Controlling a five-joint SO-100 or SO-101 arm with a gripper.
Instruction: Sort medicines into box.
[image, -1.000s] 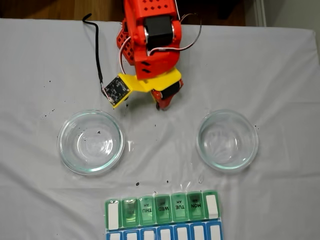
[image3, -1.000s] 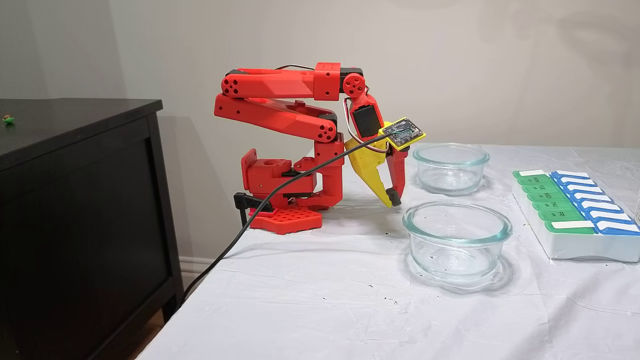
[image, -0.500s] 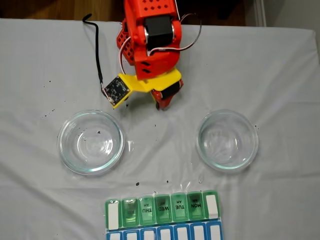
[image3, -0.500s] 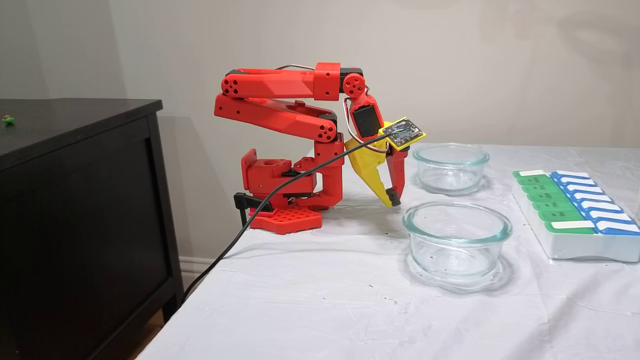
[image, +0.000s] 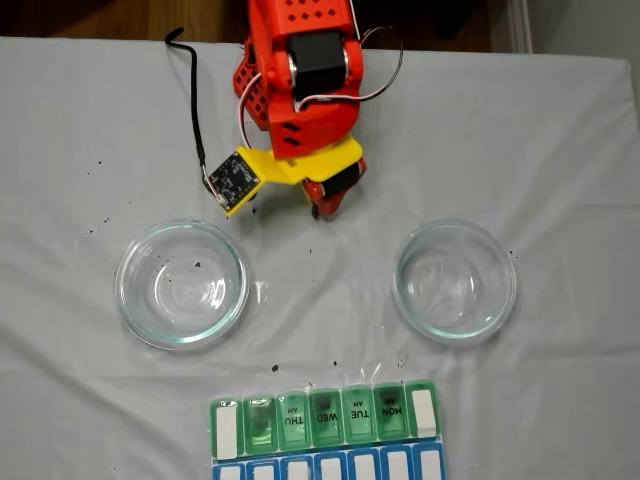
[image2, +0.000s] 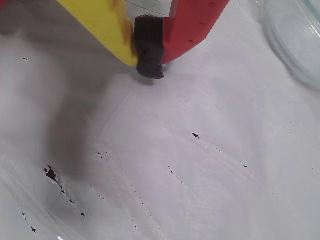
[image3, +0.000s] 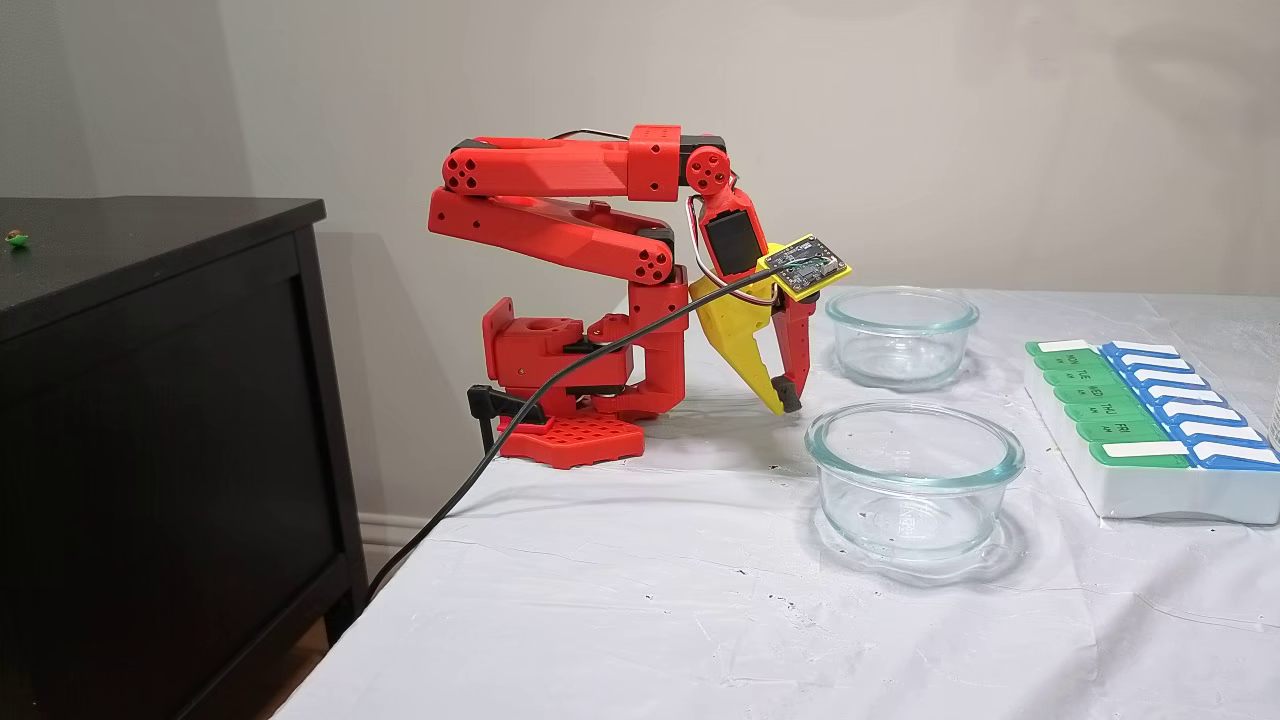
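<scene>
While the red arm (image3: 560, 210) sits folded back over its base, the gripper (image2: 149, 52) hangs tip-down just above the white tablecloth (image3: 700, 600) — yellow finger and red finger pressed together on the black foam pad, nothing between them, per the wrist view. Same closed tips show in both fixed views (image: 318, 208) (image3: 785, 400), near the arm's base & apart from both dishes.

2 clear glass dishes: 1 at left in a fixed view (image: 182, 283), 1 at right (image: 455, 280); both look empty. In another fixed view the near dish (image3: 915, 480) sits just fwd of the gripper tip, the far dish (image3: 902, 335) behind it.

Pill box (image: 325, 432) lies at the bottom edge of that fixed view, between the dishes but closer to the camera — green lids reading THU, WED, TUE, MON, blue-lidded row below. Lids look shut; also seen at far right (image3: 1150, 430) on the cloth.

Small black specks (image2: 195, 135) dot the cloth.
</scene>
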